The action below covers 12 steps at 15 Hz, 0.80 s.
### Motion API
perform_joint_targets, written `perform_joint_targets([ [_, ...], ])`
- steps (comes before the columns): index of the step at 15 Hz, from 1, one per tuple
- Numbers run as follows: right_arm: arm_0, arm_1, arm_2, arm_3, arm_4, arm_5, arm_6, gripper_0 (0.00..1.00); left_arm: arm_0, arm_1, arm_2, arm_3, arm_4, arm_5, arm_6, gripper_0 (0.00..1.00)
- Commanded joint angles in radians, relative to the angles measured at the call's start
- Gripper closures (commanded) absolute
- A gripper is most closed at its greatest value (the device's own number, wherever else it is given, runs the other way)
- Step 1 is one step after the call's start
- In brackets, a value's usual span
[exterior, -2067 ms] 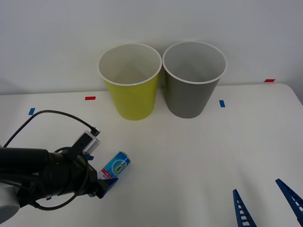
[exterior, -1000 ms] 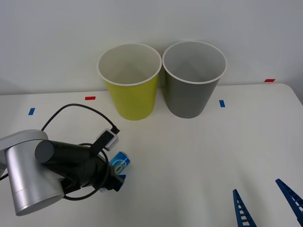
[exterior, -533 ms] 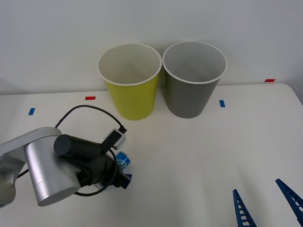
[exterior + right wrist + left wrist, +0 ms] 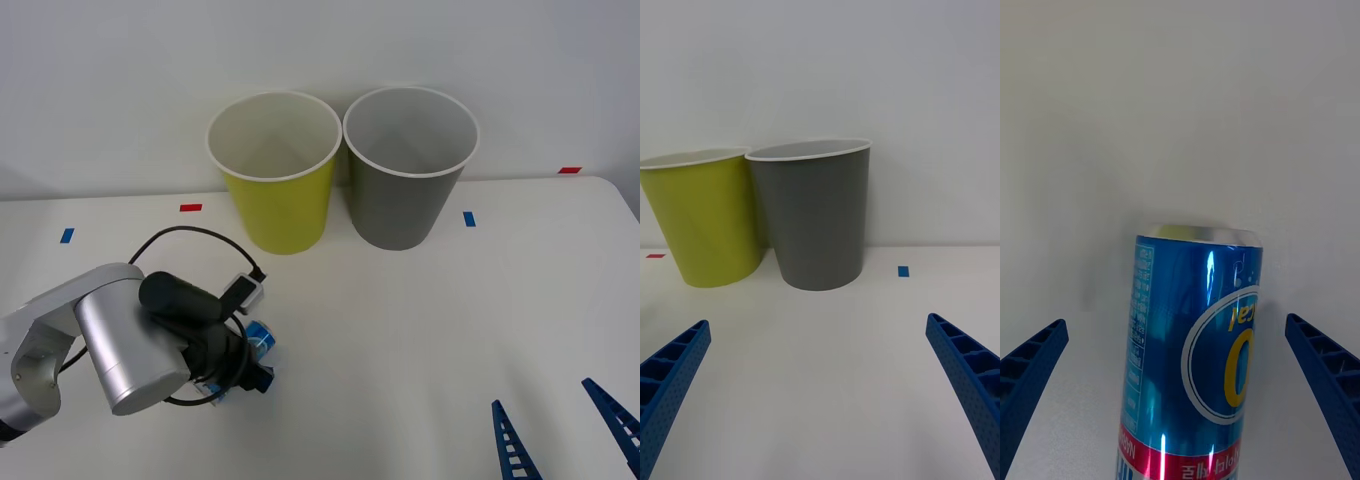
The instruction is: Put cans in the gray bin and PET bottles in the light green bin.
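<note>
1. Nearest the robot, the right end effector (image 4: 565, 430) is held level, well above the worktop's (image 4: 450, 320) near right corner with its blue fingers spread wide and nothing between them; it is idle, and its wrist view is looking across bare surface toward both bins
2. A little farther out on the left, the left end effector (image 4: 1180, 405) is sitting over the can (image 4: 1196, 352), fingers splayed apart to either side of it and not touching it
3. The can is lying on its side on the worktop, well short of the bins, with its silver end pointing away from the wrist camera
4. The step in hand looks like the grasp approach: the can is framed between the fingers but not yet pinched
5. The next move is likely calling for the fingers to close squarely across the can's round body, since a rolling cylinder could slip sideways
6. Farthest back, the light green bin (image 4: 275, 175) and the gray bin (image 4: 408, 170) are standing upright side by side against the wall; the can belongs in the gray one, the farther reach for this arm
</note>
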Motion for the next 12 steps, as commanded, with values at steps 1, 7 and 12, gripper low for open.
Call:
perform_joint_targets([
  [1,0.0,0.0,0.0,0.0,0.0,0.0,0.0,0.0,0.0,-0.033,0.017,0.011,-0.001,0.085,-0.009,0.0],
  [7,0.0,0.0,0.0,0.0,0.0,0.0,0.0,0.0,-0.001,-0.073,0.058,0.009,0.0,0.136,-0.023,0.0],
  [12,0.0,0.0,0.0,0.0,0.0,0.0,0.0,0.0,-0.004,-0.119,0.066,0.035,-0.013,0.165,-0.029,0.0],
])
